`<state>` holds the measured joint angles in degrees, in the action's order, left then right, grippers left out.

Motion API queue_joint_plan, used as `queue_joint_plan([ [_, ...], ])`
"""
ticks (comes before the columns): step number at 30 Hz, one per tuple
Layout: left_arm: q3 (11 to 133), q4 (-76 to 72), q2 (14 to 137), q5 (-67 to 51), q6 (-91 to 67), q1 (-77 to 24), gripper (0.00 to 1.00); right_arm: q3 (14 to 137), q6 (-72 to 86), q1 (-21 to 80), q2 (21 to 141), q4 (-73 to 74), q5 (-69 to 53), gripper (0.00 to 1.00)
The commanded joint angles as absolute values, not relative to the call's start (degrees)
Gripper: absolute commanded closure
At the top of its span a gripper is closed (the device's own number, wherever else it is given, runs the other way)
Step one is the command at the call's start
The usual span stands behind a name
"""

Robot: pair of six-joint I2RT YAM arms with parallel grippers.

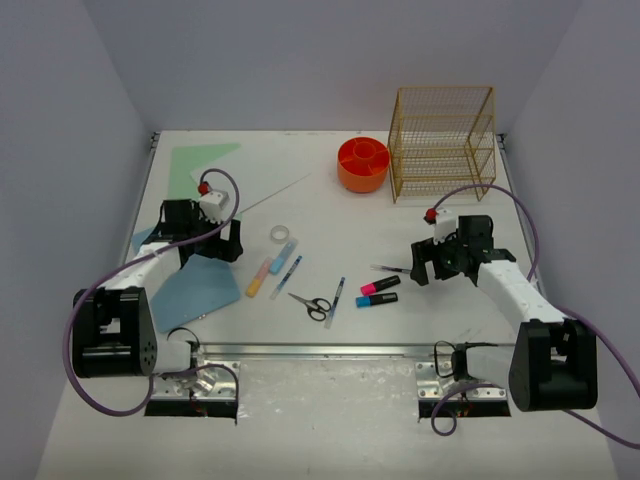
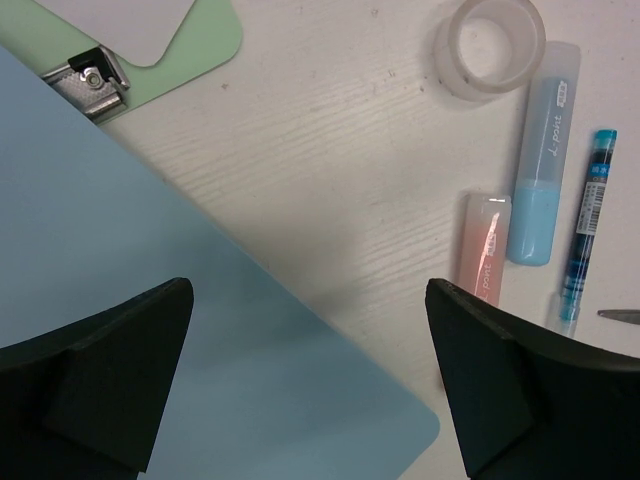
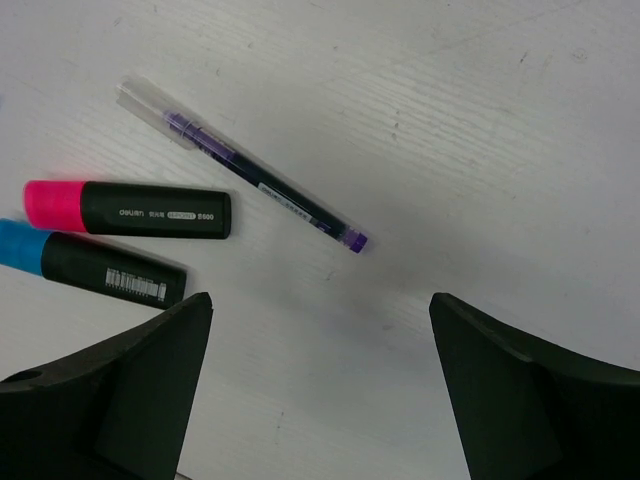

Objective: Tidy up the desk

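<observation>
the desk (image 1: 330, 215) lay under both arms, carrying every item seen. judged from this layout, organizing was at or near its start: all visible stationery lay loose on the desk, and nothing was held.

the left gripper (image 2: 308, 300) stood with jaws spread wide and nothing between them. the right gripper (image 3: 320, 305) was likewise spread wide and held nothing.

items, largest first:
- gold wire rack (image 1: 443, 140): well beyond the right gripper, at the far edge. no item showed inside it.
- blue sheet (image 2: 120, 250): under the left gripper's left finger, its corner reaching below the gap between the jaws.
- green clipboard (image 2: 200, 50): beyond the left gripper, its metal clip touching the blue sheet's edge.
- orange organiser tub (image 1: 363, 163): just beside the rack, well apart from both grippers. its contents could not be told.
- scissors (image 1: 313, 305): between the two grippers, nearer the left.
- pink highlighter (image 3: 130, 210) and blue highlighter (image 3: 95, 262): side by side, just ahead of the right gripper's left finger.
- purple pen (image 3: 255, 190): ahead of the right gripper's open jaws, apart from the highlighters.
- light blue marker (image 2: 540, 160), peach marker (image 2: 485, 250) and blue pen (image 2: 588, 220): ahead of the left gripper's right finger.
- tape roll (image 2: 490, 45): beyond those markers.

likely obstructions: the blue sheet lay flat on the desk, and the paired highlighters lay close together.
</observation>
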<state>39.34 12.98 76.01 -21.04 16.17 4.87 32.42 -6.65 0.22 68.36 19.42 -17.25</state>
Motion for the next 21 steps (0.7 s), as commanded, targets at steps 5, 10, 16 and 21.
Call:
queue_joint_plan([
  [5, 40.07, 12.20, 75.57, -22.50, 17.49, 2.99, 0.00, 38.98, -14.64, 5.60, 70.29, 22.99, -13.82, 0.19],
  [10, 40.34, 12.39, 75.88, -22.50, 17.54, 2.52, 0.00, 49.27, -21.56, 11.05, 75.74, 30.20, -9.73, 0.04],
  [16, 40.43, 12.70, 75.50, -23.29, 18.02, 1.84, 0.00, 68.22, -32.35, 16.70, 88.78, 45.02, -9.01, 0.15],
  [21, 40.36, 13.31, 75.18, -23.20, 18.35, 1.74, 0.00, 79.64, -37.36, 21.49, 101.69, 55.82, -5.77, 0.25],
])
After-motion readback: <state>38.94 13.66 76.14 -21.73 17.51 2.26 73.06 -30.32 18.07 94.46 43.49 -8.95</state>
